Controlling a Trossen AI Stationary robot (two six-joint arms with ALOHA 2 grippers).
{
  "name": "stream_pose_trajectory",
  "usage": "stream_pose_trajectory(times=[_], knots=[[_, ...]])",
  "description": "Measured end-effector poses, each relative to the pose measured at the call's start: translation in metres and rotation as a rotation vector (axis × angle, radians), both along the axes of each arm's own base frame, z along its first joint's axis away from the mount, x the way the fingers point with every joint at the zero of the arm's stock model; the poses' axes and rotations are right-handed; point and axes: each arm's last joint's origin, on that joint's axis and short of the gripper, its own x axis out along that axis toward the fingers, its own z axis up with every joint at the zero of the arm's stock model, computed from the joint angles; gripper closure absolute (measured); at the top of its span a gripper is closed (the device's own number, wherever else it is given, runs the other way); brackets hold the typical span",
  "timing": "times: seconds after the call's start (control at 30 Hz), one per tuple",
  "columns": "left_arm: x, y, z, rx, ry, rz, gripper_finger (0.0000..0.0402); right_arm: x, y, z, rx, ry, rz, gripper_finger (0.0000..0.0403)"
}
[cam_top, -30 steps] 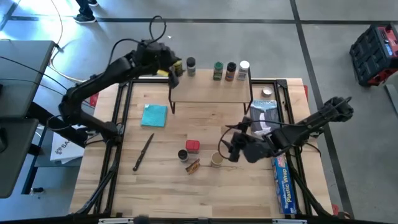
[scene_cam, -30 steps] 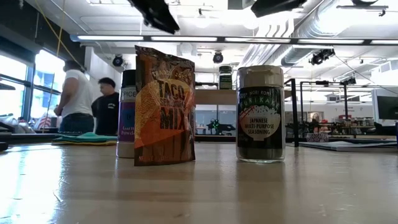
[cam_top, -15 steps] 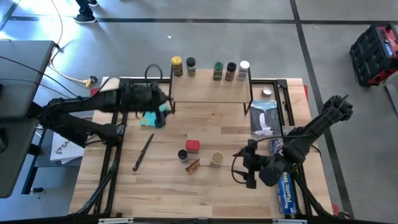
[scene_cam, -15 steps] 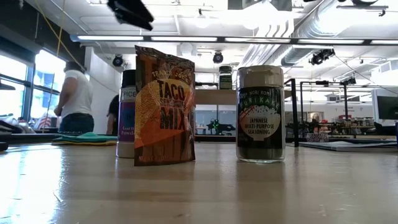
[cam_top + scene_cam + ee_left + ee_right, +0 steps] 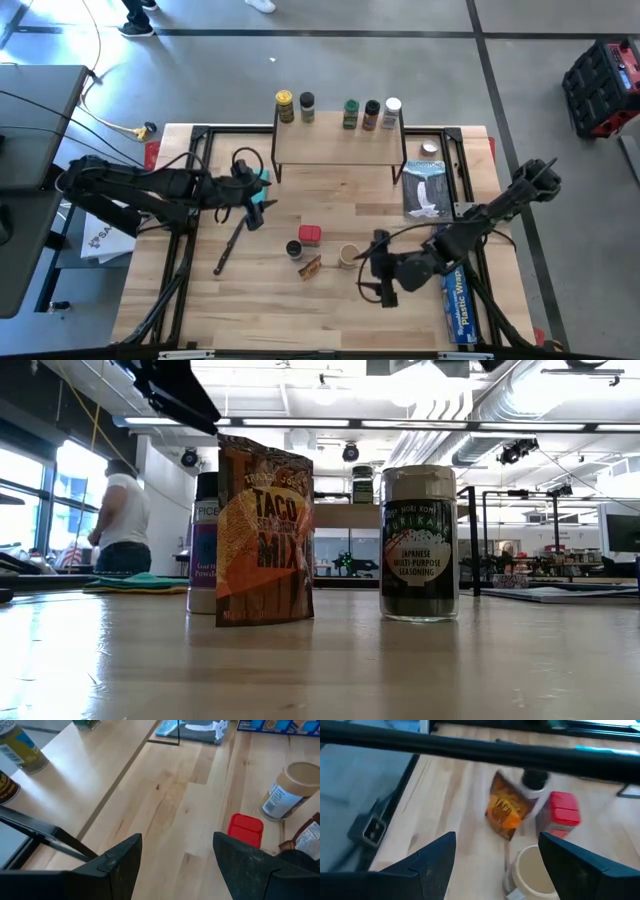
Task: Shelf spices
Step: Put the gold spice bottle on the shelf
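The shelf point(image 5: 338, 150) stands at the table's far middle, with several spice jars along its far edge, among them a yellow-lidded jar point(image 5: 285, 105) and a white-lidded jar point(image 5: 392, 110). On the table in front of it stand a red box point(image 5: 309, 235), a dark-lidded jar point(image 5: 294, 249), a brown-orange packet point(image 5: 310, 266) and a tan-lidded jar point(image 5: 348, 256). My left gripper point(image 5: 262, 197) hovers open left of the shelf, above the teal cloth point(image 5: 262, 176). My right gripper point(image 5: 368, 272) hovers open just right of the tan-lidded jar point(image 5: 535, 867), pointing at the packet point(image 5: 506, 810).
A dark knife point(image 5: 230, 245) lies left of the spices. A blue plastic-wrap box point(image 5: 455, 300) lies along the right edge under my right arm. A flat package point(image 5: 425, 190) and a small tin point(image 5: 429, 149) sit right of the shelf. People stand in the room beyond.
My left gripper has drawn back from the shelf's far left corner, going down and toward the table's left and near side, and now hangs over the teal cloth. My right gripper has swung toward the near edge and turned toward the spices on the table.
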Motion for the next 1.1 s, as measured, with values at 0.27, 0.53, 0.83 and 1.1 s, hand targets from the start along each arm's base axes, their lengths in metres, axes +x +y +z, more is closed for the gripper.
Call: stream_pose_trajectory(times=[0.27, 0.53, 0.83, 1.1], knots=[[-0.002, -0.015, -0.001, -0.009, 0.005, -0.054, 0.0163, 0.018, -0.023, -0.007, 0.058, 0.039, -0.072, 0.0113], [-0.008, -0.03, -0.017, -0.02, 0.022, -0.075, 0.0163, 0.026, -0.036, -0.014, 0.109, 0.112, -0.033, 0.0069], [-0.014, -0.033, -0.042, 0.0, 0.057, 0.005, 0.0163, 0.049, -0.051, -0.045, 0.076, 0.196, -0.05, 0.0066], [-0.015, -0.034, -0.045, 0.003, 0.062, 0.001, 0.0163, 0.049, -0.057, -0.055, 0.062, 0.274, -0.086, 0.0066]])
